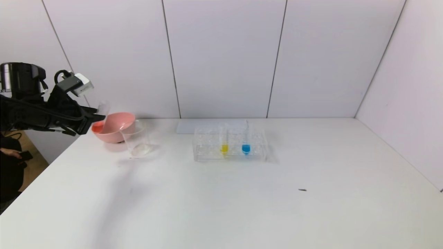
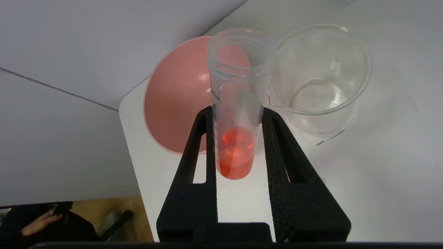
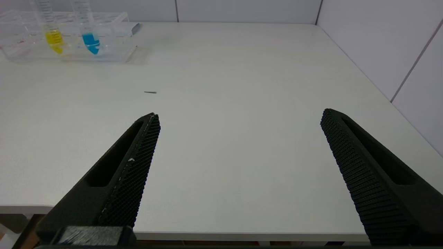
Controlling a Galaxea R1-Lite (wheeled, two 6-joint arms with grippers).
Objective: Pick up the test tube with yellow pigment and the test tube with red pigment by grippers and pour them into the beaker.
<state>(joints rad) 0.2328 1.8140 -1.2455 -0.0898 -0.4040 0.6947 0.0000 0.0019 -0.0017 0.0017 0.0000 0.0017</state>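
Your tabletop [image 1: 242, 207] carries one rack [image 1: 230, 144], one pink bowl [image 1: 114, 127] and one beaker [image 2: 320, 79]. Your left claw [image 2: 238, 114] is clamped on the red tube [image 2: 237, 103], held near upright so nothing spills, the beaker just beyond its tips. Two tubes remain racked, yellow [image 1: 224, 142] and blue [image 1: 246, 141], far off. Your right claw [image 3: 238, 138] hangs apart, empty.

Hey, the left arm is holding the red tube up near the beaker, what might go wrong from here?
1. The left pincer holds the red test tube beside the pink bowl; tipped from there, the liquid may land in the bowl, not the beaker.
2. Smooth tube, only two fingers pinching it: it might slip when tilted.
3. The tube's mouth could knock the beaker rim.
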